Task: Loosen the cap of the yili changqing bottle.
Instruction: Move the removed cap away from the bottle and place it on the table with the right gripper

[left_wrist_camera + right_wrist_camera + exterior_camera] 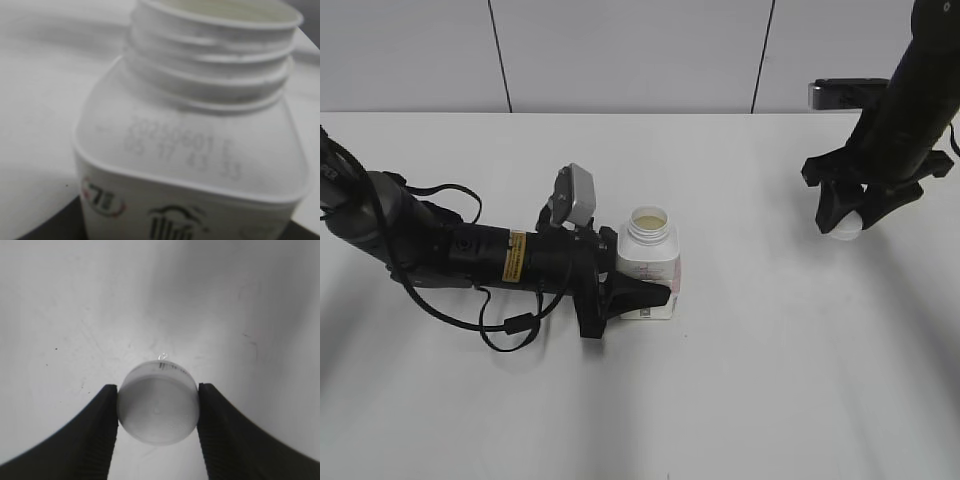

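The yili changqing bottle [648, 262] stands upright mid-table with its neck open and no cap on it. In the left wrist view the bottle [190, 145] fills the frame, threads bare. My left gripper [632, 292] is shut on the bottle's lower body, with dark jaws at both bottom corners of the left wrist view. My right gripper [847, 217] is at the far right, just above the table, shut on the white cap [845, 230]. In the right wrist view the cap [158, 409] sits squeezed between both black fingers [158, 412].
The white table [770, 380] stretches all round. A grey wall with dark seams [620, 50] is behind. The left arm's cables [510, 325] lie on the table left of the bottle.
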